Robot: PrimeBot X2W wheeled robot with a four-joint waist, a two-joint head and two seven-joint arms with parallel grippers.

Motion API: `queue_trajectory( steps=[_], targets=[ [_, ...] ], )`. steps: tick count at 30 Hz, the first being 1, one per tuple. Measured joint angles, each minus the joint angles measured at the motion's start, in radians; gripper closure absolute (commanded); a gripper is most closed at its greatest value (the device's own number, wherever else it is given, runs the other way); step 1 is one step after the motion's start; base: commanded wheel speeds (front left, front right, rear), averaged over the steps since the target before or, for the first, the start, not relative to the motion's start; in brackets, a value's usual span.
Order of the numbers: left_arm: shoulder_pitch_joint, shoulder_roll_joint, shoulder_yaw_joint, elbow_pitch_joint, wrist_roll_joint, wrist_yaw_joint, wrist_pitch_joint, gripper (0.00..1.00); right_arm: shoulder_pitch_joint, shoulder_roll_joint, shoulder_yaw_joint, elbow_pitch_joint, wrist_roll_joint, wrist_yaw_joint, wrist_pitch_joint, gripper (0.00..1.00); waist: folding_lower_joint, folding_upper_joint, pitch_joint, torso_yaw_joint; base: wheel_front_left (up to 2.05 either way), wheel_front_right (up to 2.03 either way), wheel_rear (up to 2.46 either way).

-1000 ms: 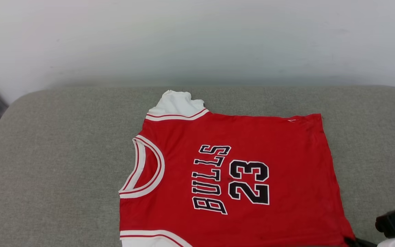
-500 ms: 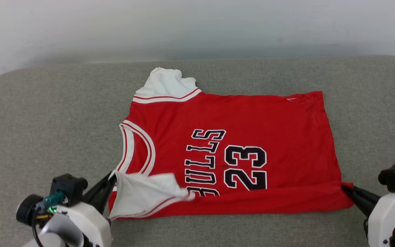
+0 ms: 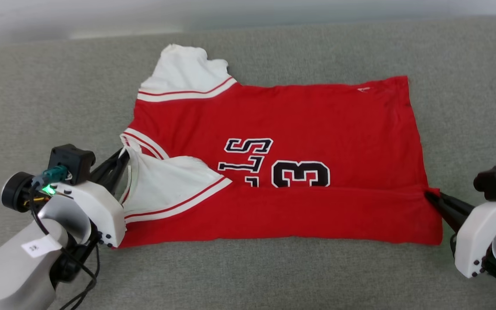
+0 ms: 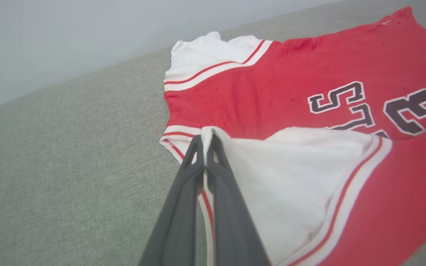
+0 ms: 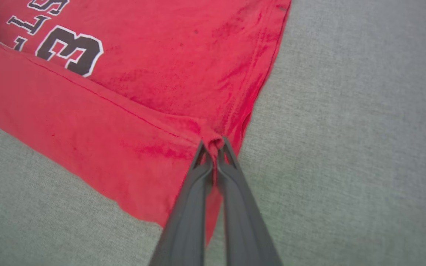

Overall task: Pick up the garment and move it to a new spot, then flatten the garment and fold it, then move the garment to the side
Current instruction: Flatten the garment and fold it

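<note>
Garment on grey cushion, near edge folded — left gripper, right gripper both pinching it

garment: one, red jersey
white sleeves: two, far sleeve, near sleeve
hands: two, left hand, right hand
dark fingers: two to each hand
grey padded surface: one
whole digits showing: one, "3"

On the chest of the red shirt, a black, white-outlined number "3" is read. Beside it the letters "S" and "L" are made out, a further letter being cut off by the folded-over cloth. A white sticker on the left forearm is printed too small to be read.
</note>
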Motion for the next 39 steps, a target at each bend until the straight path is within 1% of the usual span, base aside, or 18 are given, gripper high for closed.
queue_trajectory(
  steps=[2,8,13,14,15,16,20,22,25,30,35,37,39],
  targets=[
    [-0.015,-0.007,-0.007,0.041,0.003,-0.016,0.002,1.0,-0.023,0.004,0.013,0.016,0.0,0.0,-0.002,1.0,0.0,0.0,0.025,-0.006,0.0,0.0,0.0],
    [-0.034,-0.053,-0.026,0.196,-0.011,-0.07,0.01,1.0,-0.102,0.029,0.072,0.086,-0.019,0.0,-0.023,1.0,0.0,0.0,0.086,-0.021,0.0,0.0,0.0],
    [-0.06,-0.1,-0.042,0.281,-0.011,-0.113,-0.002,1.0,-0.146,0.031,0.127,0.145,-0.015,0.0,-0.048,1.0,0.0,0.0,0.091,-0.02,0.0,0.0,0.0],
    [-0.061,-0.11,-0.04,0.297,-0.016,-0.113,-0.014,0.57,-0.15,0.032,0.131,0.152,-0.012,0.0,-0.058,0.79,0.0,0.0,0.086,-0.017,0.0,0.0,0.0],
    [-0.063,-0.12,-0.037,0.313,-0.017,-0.113,-0.022,0.0,-0.153,0.031,0.136,0.16,-0.007,0.0,-0.065,0.32,-0.0001,0.0,0.08,-0.015,0.0,0.0,0.0],
    [-0.067,-0.124,-0.04,0.328,-0.016,-0.113,-0.022,0.0,-0.155,0.031,0.141,0.165,-0.002,0.0,-0.069,0.0,0.0,0.0,0.073,-0.013,0.0,0.0,0.0],
    [-0.079,-0.112,-0.032,0.33,-0.012,-0.116,-0.038,0.0,-0.157,0.015,0.141,0.155,0.019,0.0,-0.094,0.0,0.0,0.0,0.034,-0.005,0.0,0.0,0.0],
    [-0.091,-0.086,-0.027,0.3,-0.008,-0.117,-0.03,0.0,-0.157,0.0,0.132,0.142,0.021,0.0,-0.102,0.0,-0.0001,0.0,0.013,0.0,0.0,0.0,0.0],
    [-0.123,-0.049,-0.027,0.24,0.001,-0.112,0.016,0.0,-0.151,-0.02,0.119,0.121,0.028,0.0,-0.103,0.0,-0.0001,0.0,-0.016,0.012,0.0,0.0,0.0],
    [-0.167,0.005,-0.045,0.123,-0.026,-0.119,0.195,0.0,-0.139,-0.037,0.088,0.085,0.028,0.0,-0.093,0.0,-0.0001,0.0,-0.048,0.037,0.0,0.0,0.0],
    [-0.216,0.055,-0.069,0.025,-0.101,-0.147,0.44,0.0,-0.12,-0.035,0.065,0.061,0.019,0.0,-0.069,0.0,-0.0002,0.0,-0.06,0.047,0.0,0.0,0.0],
    [-0.226,0.069,-0.08,-0.006,-0.153,-0.155,0.55,0.0,-0.118,-0.032,0.056,0.048,0.016,0.0,-0.06,0.0,-0.0001,0.0,-0.061,0.047,0.0,0.0,0.0],
    [-0.24,0.092,-0.093,-0.027,-0.173,-0.156,0.638,0.0,-0.112,-0.025,0.05,0.04,0.011,0.0,-0.051,0.0,-0.0002,0.0,-0.059,0.043,0.0,0.0,0.0]
  ],
)
